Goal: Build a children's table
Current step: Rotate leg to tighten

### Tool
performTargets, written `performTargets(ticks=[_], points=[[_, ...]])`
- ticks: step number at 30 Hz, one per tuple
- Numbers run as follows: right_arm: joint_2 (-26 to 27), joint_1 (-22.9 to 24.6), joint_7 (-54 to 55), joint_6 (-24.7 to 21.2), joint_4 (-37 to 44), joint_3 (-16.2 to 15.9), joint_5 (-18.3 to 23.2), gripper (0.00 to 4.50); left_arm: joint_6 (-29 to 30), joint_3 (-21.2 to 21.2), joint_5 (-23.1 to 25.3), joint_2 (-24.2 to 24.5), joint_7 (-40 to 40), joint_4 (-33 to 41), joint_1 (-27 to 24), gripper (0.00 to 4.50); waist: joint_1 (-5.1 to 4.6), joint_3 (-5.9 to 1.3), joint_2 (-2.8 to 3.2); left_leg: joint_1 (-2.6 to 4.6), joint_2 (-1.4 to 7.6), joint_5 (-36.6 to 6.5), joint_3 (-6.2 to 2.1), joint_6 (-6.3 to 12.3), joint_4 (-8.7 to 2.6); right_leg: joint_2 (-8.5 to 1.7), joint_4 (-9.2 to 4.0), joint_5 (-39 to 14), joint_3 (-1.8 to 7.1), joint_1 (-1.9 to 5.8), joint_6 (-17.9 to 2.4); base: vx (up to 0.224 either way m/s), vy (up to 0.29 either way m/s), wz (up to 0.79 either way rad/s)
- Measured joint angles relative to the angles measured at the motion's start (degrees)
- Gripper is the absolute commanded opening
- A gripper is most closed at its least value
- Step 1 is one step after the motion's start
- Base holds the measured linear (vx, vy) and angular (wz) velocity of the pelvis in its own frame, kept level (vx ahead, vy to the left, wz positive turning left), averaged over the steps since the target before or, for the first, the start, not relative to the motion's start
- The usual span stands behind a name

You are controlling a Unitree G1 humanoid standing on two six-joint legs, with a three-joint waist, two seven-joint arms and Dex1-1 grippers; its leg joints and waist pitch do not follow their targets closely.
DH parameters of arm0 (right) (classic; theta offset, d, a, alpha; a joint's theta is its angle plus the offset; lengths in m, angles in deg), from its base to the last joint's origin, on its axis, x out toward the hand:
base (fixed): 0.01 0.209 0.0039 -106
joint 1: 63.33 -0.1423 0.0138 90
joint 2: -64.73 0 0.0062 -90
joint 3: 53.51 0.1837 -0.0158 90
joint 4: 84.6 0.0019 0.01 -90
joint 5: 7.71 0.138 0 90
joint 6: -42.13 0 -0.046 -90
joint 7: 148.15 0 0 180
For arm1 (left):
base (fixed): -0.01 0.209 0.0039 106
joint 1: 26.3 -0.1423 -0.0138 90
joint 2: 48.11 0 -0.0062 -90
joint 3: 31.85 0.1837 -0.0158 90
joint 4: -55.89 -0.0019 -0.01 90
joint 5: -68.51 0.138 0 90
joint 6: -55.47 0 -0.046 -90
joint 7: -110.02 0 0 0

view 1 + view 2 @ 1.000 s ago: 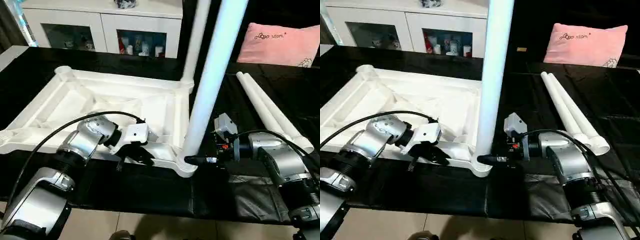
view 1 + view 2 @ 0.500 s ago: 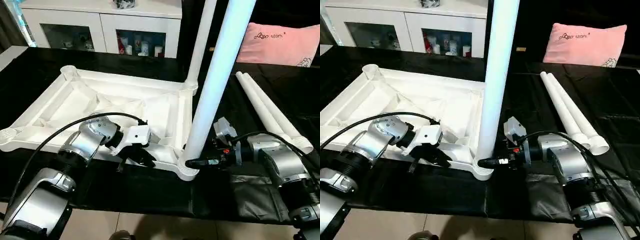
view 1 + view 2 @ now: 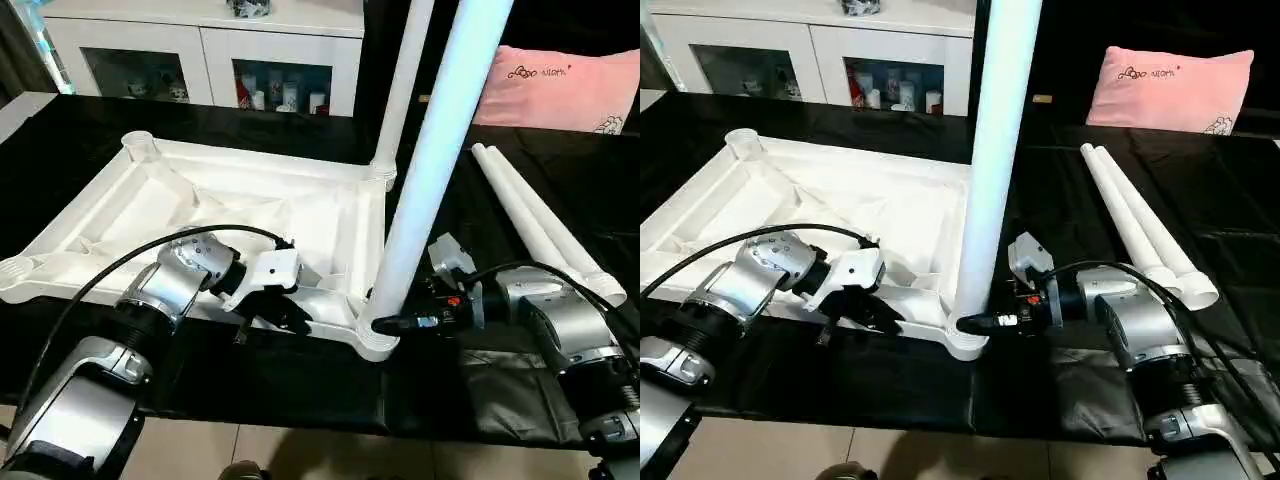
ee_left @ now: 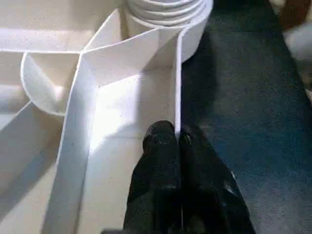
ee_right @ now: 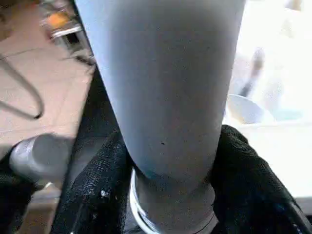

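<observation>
**Second leg stood nearly upright in its socket**

The tabletop point(image 3: 200, 215) lay ribbed side up, one leg point(image 3: 400, 90) already standing at a far corner. The right gripper point(image 3: 980, 322) was clamped around the near leg point(image 3: 430, 170) at its base; over the last second it had closed on that leg, already nearly upright in the corner socket point(image 3: 375, 340). The left gripper point(image 4: 178, 141) pinched the tabletop's rim. Two spare legs point(image 3: 540, 225) waited alongside.

even indoor light in the head views; white tabletop point(image 3: 250, 200) bright, near washed out, against the dark black cloth point(image 3: 300, 370). upright leg point(image 3: 430, 170) has a bluish tint. wrist views soft, backgrounds blurred, tabletop ribs overexposed.
</observation>
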Motion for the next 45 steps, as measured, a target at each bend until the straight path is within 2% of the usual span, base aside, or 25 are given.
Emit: performTargets(ticks=[3, 7, 9, 12, 15, 18, 19, 24, 25, 27, 30, 33, 37, 40, 45], points=[[2.2, 0.0, 7.5, -2.0, 0.0, 2.5, -0.4, 1.99, 4.0, -1.8, 0.1, -1.6, 5.4, -0.1, 0.0, 0.0, -0.63, 0.0, 0.0, -0.01, 0.0, 0.0, 0.0, -0.01, 0.12, 0.0, 0.02, 0.0, 0.0, 0.01, 0.0, 0.0, 0.0, 0.0], [7.3, 0.1, 22.0, -3.6, -1.1, 7.3, -2.5, 1.97, 11.6, -5.0, 0.1, -6.5, 15.6, -0.7, 0.0, 0.0, -2.29, -0.01, -0.04, 0.0, 0.0, 0.0, 0.06, -0.01, 0.1, 0.0, -0.01, 0.0, 0.05, -0.02, 0.0, 0.0, 0.0, 0.0], [9.2, 0.1, 27.6, -3.7, -1.3, 8.5, -3.3, 1.96, 14.3, -6.0, 0.0, -8.3, 18.8, -0.8, 0.0, 0.0, -2.89, -0.01, -0.04, 0.0, 0.0, 0.0, 0.06, -0.02, -0.02, 0.0, 0.01, 0.0, 0.04, -0.05, 0.0, 0.0, 0.0, 0.0], [12.1, -1.2, 35.2, -4.3, -2.1, 9.5, -4.6, 1.96, 17.9, -7.5, -0.1, -10.6, 23.6, -0.8, 0.3, 0.0, -3.23, -0.02, -0.05, 0.03, 0.05, 0.0, 0.06, -0.01, -0.11, 0.06, 0.01, 0.0, 0.03, -0.05, 0.0, 0.0, 0.0, 0.0], [18.5, -4.8, 48.4, -4.5, -5.9, 11.8, -7.0, 1.96, 22.3, -9.4, 0.0, -13.8, 31.2, -2.6, 2.1, 0.0, -3.86, -0.02, -0.04, 0.06, 0.05, 0.0, 0.06, -0.05, -0.06, 0.07, 0.02, 0.0, 0.03, -0.06, 0.0, 0.0, 0.0, 0.0], [20.3, -5.8, 53.5, -4.4, -6.7, 12.4, -8.3, 1.96, 23.7, -9.9, 0.0, -15.4, 34.2, -2.6, 2.4, 0.0, -3.9, -0.03, -0.03, 0.05, -0.01, 0.0, 0.06, -0.04, -0.05, 0.03, -0.11, 0.0, 0.03, 0.0, 0.0, 0.0, 0.0, 0.0], [20.5, -5.8, 53.8, -4.4, -6.7, 12.7, -8.3, 2.52, 23.8, -9.9, 0.0, -15.5, 34.3, -2.6, 2.5, 0.0, -3.91, -0.03, -0.03, 0.02, -0.01, 0.0, 0.06, -0.03, -0.06, 0.03, -0.12, 0.0, 0.03, 0.0, 0.0, 0.0, 0.0, 0.0], [21.2, -5.6, 53.8, -4.3, -6.4, 13.0, -8.3, 2.86, 23.9, -9.9, 0.1, -15.4, 34.4, -2.3, 2.4, 0.0, -3.93, -0.03, -0.03, 0.03, 0.01, 0.0, 0.06, -0.02, -0.06, 0.03, -0.08, 0.0, 0.03, -0.01, 0.0, 0.0, 0.0, 0.0], [21.2, -5.3, 53.8, -4.3, -6.0, 13.0, -8.2, 3.1, 23.8, -9.7, 0.1, -15.2, 34.3, -2.1, 2.3, 0.0, -3.93, -0.03, -0.03, 0.03, 0.01, 0.0, 0.06, -0.02, -0.07, 0.03, -0.09, 0.0, 0.03, -0.01, 0.0, 0.0, 0.0, 0.0], [21.4, -4.9, 53.6, -4.3, -5.4, 13.0, -8.1, 3.23, 23.8, -9.6, 0.1, -15.1, 34.2, -1.7, 2.1, 0.0, -3.96, -0.03, -0.03, 0.02, 0.01, 0.0, 0.06, -0.03, -0.08, 0.03, -0.1, 0.0, 0.03, -0.01, 0.0, 0.0, 0.0, 0.0], [20.6, -2.9, 50.6, -4.5, -3.1, 12.9, -7.0, 3.46, 23.2, -9.1, 0.0, -14.2, 32.5, -1.4, 1.9, 0.0, -3.92, -0.02, -0.03, 0.01, 0.0, 0.0, 0.06, 0.0, -0.12, 0.03, -0.1, 0.1, 0.03, -0.02, -0.1, 0.0, 0.0, 0.0], [18.7, -0.4, 45.7, -5.6, 0.0, 12.4, -5.5, 3.78, 21.8, -8.8, 0.0, -12.5, 30.1, -1.4, 1.7, 0.0, -4.11, -0.02, -0.04, 0.01, 0.03, 0.0, 0.06, 0.02, -0.14, 0.06, -0.1, 0.1, 0.03, -0.02, -0.1, 0.0, 0.0, 0.0], [14.4, 3.7, 35.8, -6.8, 3.8, 9.1, -3.0, 4.15, 19.6, -8.4, -0.1, -9.2, 26.1, -1.3, 1.4, 0.0, -4.33, 0.02, 0.0, 0.01, 0.06, 0.0, 0.06, 0.02, -0.15, 0.09, -0.11, 0.1, 0.03, -0.05, -0.1, 0.0, 0.0, 0.0], [11.6, 4.5, 30.1, -6.7, 5.1, 7.8, -1.7, 4.39, 17.6, -7.8, -0.1, -7.4, 23.4, -0.6, 0.8, 0.0, -4.18, 0.03, 0.02, 0.0, 0.05, 0.0, 0.05, 0.01, -0.15, 0.08, -0.12, 0.0, 0.02, -0.05, 0.1, 0.0, 0.0, 0.0], [5.8, 5.5, 20.5, -5.4, 5.8, 7.4, 0.0, 4.46, 13.3, -6.1, -0.6, -4.2, 15.9, 0.4, -0.6, 0.0, -2.92, 0.03, 0.01, -0.02, 0.03, 0.0, 0.05, 0.01, -0.13, 0.05, -0.12, 0.1, 0.03, -0.03, -0.2, 0.0, 0.0, 0.0]])
